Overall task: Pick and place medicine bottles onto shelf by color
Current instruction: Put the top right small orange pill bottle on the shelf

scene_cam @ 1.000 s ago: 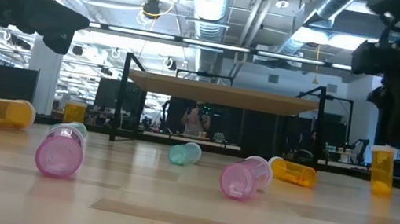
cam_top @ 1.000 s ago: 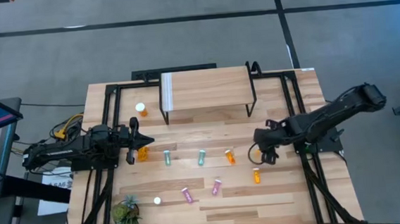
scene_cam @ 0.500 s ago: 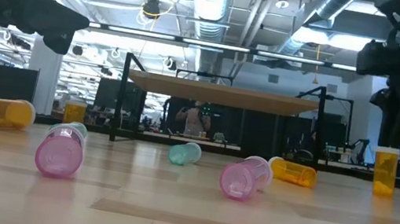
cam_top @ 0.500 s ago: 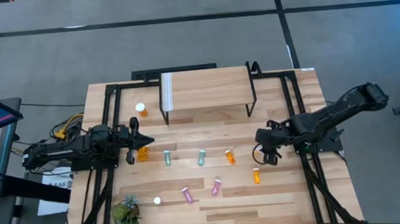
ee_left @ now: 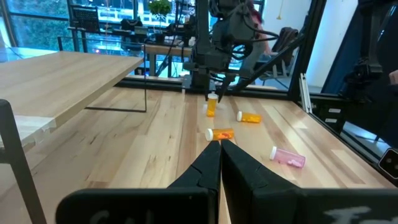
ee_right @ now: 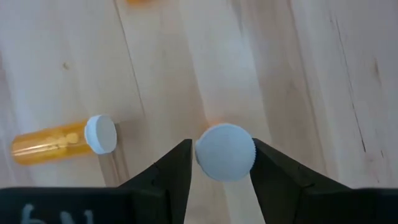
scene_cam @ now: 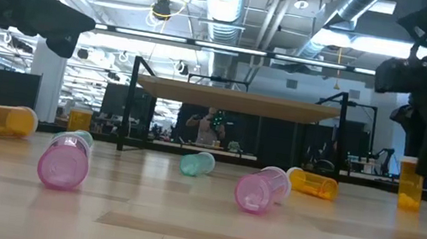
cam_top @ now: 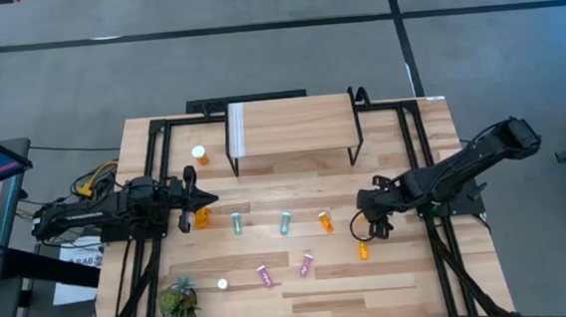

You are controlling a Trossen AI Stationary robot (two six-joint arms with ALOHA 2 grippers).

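I see the desk (cam_top: 391, 281), with the shelf (cam_top: 296, 124) at its far edge. My right gripper (ee_right: 222, 163) hangs over an upright orange bottle (ee_right: 224, 152); its white cap sits between the fingers (ee_right: 174, 171), which stand narrowly apart, seemingly not gripping. Another orange bottle (ee_right: 59, 142) lies nearby. My left gripper (ee_left: 220, 163) waits closed.

Bottles (cam_top: 285, 222) lie apparently before the shelf (cam_top: 291, 124).
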